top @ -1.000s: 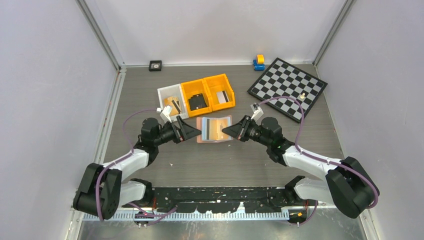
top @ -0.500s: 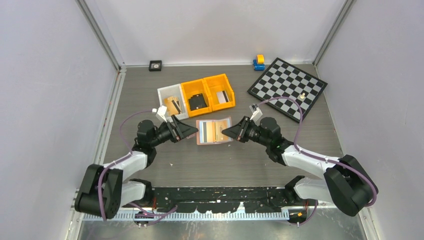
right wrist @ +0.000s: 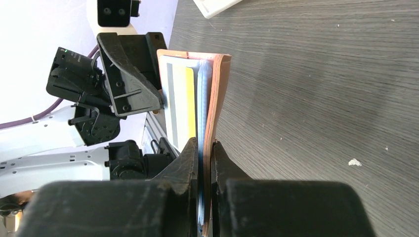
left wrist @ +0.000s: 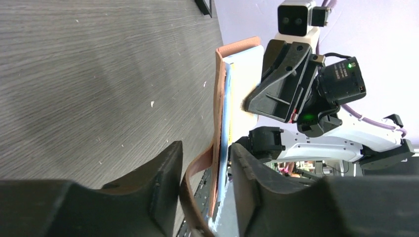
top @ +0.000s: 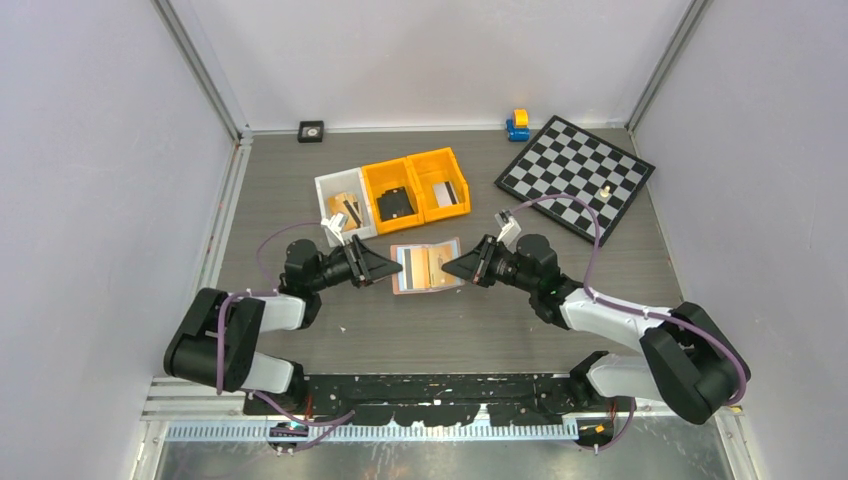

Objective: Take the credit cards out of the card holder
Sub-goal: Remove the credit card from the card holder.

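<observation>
The small tan-pink leather-look bifold card holder [top: 428, 267] is held spread open well above the dark wood-grain bench [top: 450, 330], between the two arms and just in front of the orange plastic bins [top: 415, 193]. The right end effector [right wrist: 203, 144] is pinched tight on its right edge. The left end effector [left wrist: 206, 150] stands parted, with the holder's left edge and snap tab in the gap. Pale credit cards [right wrist: 178, 106], one grey-striped, sit in the clear pockets.

Pale lilac walls [top: 430, 60] enclose a dark wood-grain tabletop [top: 450, 330].
</observation>
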Action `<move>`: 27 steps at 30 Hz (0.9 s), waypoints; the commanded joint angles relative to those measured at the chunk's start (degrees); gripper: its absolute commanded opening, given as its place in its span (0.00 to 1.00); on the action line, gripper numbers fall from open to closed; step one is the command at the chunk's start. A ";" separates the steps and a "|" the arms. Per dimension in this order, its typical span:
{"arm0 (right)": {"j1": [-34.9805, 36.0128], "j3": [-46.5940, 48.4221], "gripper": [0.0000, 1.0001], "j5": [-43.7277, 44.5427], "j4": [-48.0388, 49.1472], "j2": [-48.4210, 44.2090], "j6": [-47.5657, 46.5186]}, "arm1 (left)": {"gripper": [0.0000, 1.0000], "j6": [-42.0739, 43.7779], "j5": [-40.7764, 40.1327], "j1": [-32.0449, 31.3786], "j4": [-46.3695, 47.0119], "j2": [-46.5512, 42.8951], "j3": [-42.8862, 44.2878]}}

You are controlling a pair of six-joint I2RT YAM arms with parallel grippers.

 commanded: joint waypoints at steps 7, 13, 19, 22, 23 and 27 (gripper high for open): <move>0.01 2.38 0.00 -1.90 5.25 1.02 0.80 | 0.13 -0.68 2.69 -0.20 6.51 1.17 2.31; -0.02 2.38 0.04 -1.45 4.74 0.63 0.63 | 0.02 -1.16 3.29 -0.20 7.23 2.54 2.68; -0.09 3.09 0.14 2.25 -0.91 -0.63 -1.13 | 0.00 -1.93 3.64 -0.13 8.87 3.08 2.61; -0.07 3.41 0.26 6.22 -5.91 -2.66 -2.68 | 0.00 -1.99 3.61 -0.11 8.87 3.04 2.60; -0.05 3.32 0.32 8.23 -7.80 -3.80 -3.13 | 0.00 -2.01 3.57 -0.11 8.89 3.10 2.60; -0.34 2.79 0.48 16.88 -15.62 -10.63 -5.02 | 0.00 -1.99 3.38 -0.11 9.06 2.93 2.34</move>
